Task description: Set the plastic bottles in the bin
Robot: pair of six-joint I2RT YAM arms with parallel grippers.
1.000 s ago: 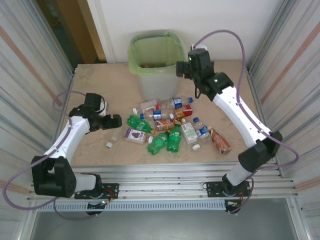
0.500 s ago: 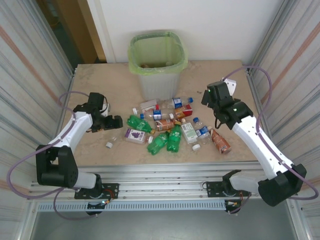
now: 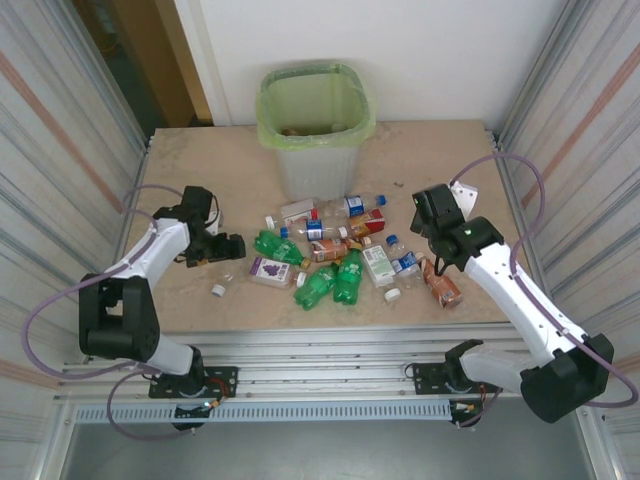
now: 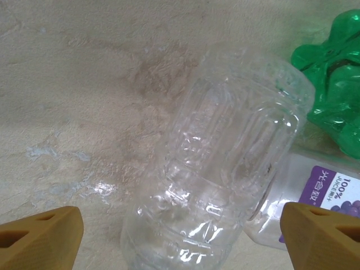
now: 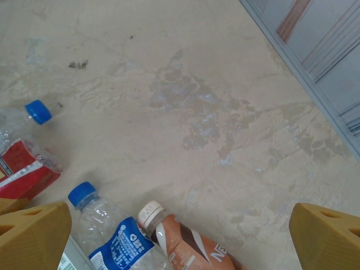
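Beneath me lay a beige table, stained and worn pale in patches. A plain white wall closed the far side, and corrugated metal panels flanked me left and right. Brown wooden boards showed far left, and aluminium rails edged the near side.

Roughly fourteen plastic bottles, one bin.

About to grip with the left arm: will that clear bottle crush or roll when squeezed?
The clear bottle looks empty and thin-walled, so it is probably light and apt to buckle. Its ribbed round body may roll if nudged.
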